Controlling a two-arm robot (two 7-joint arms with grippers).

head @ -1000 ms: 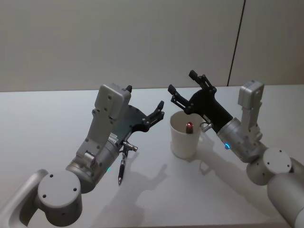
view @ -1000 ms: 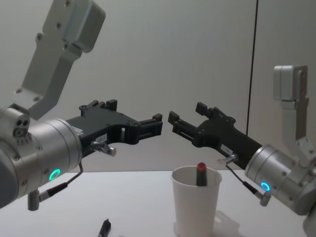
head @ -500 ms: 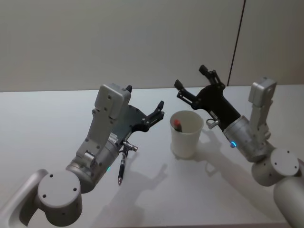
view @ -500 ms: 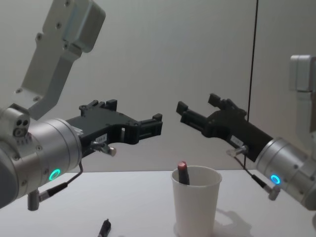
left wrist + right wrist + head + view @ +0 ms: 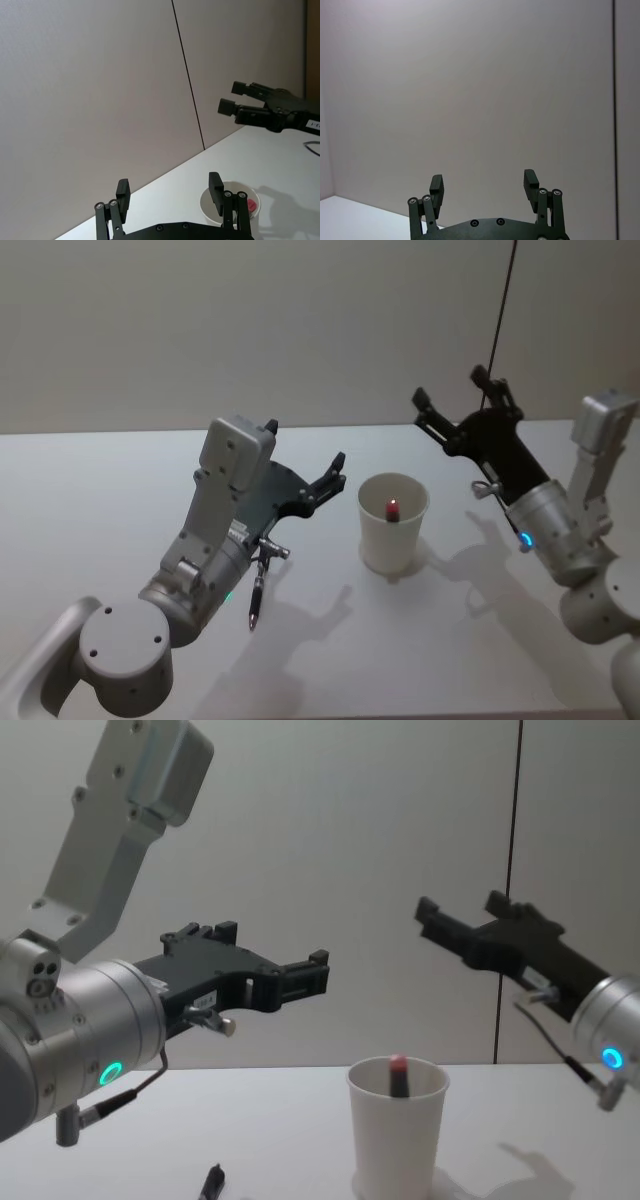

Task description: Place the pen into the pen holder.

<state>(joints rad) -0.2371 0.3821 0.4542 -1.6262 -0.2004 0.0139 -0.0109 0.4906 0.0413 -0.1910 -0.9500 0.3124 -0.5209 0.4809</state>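
— What are the fingers doing?

— The fingers of the right gripper (image 5: 452,388) are spread and hold nothing, at the upper right of the head view, above and to the right of the pen holder (image 5: 392,540). The fingers of the left gripper (image 5: 305,445) are also spread and empty, near the centre, just left of the pen holder.

— And the pen?

— The pen (image 5: 393,508) stands inside the pen holder, red tip up. A dark pen (image 5: 255,602) lies on the counter (image 5: 100,490), lower left of centre.

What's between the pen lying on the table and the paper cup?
Only bare table, in the head view, separates the dark pen from the white cup.
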